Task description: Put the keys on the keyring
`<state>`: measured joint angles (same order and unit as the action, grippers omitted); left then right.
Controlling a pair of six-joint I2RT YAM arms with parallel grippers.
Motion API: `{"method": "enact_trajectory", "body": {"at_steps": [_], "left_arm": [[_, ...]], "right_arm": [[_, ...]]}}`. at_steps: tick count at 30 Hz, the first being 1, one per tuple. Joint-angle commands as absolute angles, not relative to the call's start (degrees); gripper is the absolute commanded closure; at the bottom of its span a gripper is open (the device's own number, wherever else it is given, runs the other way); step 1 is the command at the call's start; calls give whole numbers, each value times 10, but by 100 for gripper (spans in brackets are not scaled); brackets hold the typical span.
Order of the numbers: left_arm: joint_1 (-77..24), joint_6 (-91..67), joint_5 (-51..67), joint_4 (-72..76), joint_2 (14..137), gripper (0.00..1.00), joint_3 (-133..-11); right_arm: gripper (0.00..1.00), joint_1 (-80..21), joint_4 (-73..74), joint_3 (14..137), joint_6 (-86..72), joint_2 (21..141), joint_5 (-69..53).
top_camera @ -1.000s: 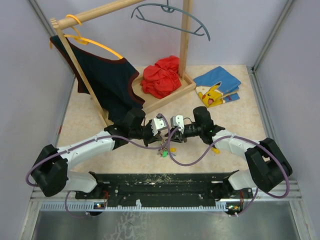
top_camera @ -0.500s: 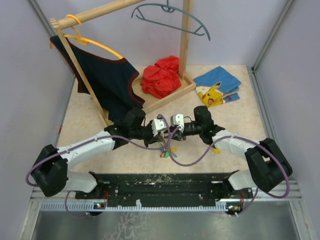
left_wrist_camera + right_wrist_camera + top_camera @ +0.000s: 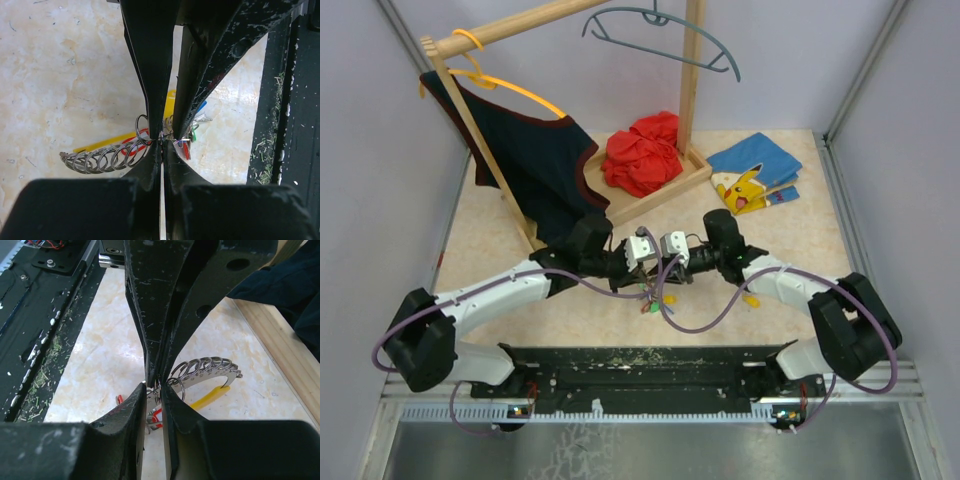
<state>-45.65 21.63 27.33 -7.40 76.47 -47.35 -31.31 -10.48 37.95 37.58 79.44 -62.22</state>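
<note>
- Barely anything moves in the last second: the left tool (image 3: 161,149) and right tool (image 3: 155,390) stay tip to tip, the left pinching the keyring (image 3: 107,159), the right still slightly open around it.
- The keys (image 3: 649,303) dangle just above the counter (image 3: 800,240) at its middle, so threading is likely unfinished.

The desk (image 3: 790,240) is pale beige with cream marbling. The keyring (image 3: 107,160) is silvery, its curved piece (image 3: 102,144) too; the keys (image 3: 187,145) show red, green and blue tags. The left end effector (image 3: 161,142) and right end effector (image 3: 156,386) are black, flecked with pale scuffs. The left arm (image 3: 500,295) and right arm (image 3: 790,285) are white and black, with purple cables (image 3: 695,325). The rack (image 3: 692,100) is light wood; one hanger (image 3: 515,88) is orange, another (image 3: 665,53) grey-blue. The garment (image 3: 535,165) is navy edged in dark red. One cloth (image 3: 642,152) is red, the other (image 3: 755,160) blue with a yellow cartoon figure
</note>
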Motion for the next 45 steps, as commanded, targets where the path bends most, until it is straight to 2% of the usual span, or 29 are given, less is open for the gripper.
{"method": "enact_trajectory", "body": {"at_steps": [1,5,7,8,9,10,15,24,33,45], "left_arm": [[-460,216,294,-70,770,100,-505],[-460,217,302,-76,776,100,-510],[-461,217,301,-76,775,100,-510],[-461,216,300,-75,774,100,-509],[-461,214,295,-74,772,100,-508],[-459,206,288,-69,769,97,-503],[-457,160,242,12,725,68,-442],[-439,86,204,260,606,50,-263],[-407,33,254,407,639,47,-199],[-406,8,285,468,691,49,-201]], "right_arm": [[82,-310,-97,406,392,796,-662],[85,-311,-108,407,380,798,-657],[92,-311,-119,407,370,800,-652],[100,-310,-125,406,363,801,-648],[100,-310,-134,405,354,800,-644],[100,-310,-142,402,347,798,-639],[100,-304,-240,367,279,778,-615],[100,-297,-379,324,178,767,-602],[100,-297,-472,297,130,770,-604],[100,-297,-519,289,99,775,-607]]}}
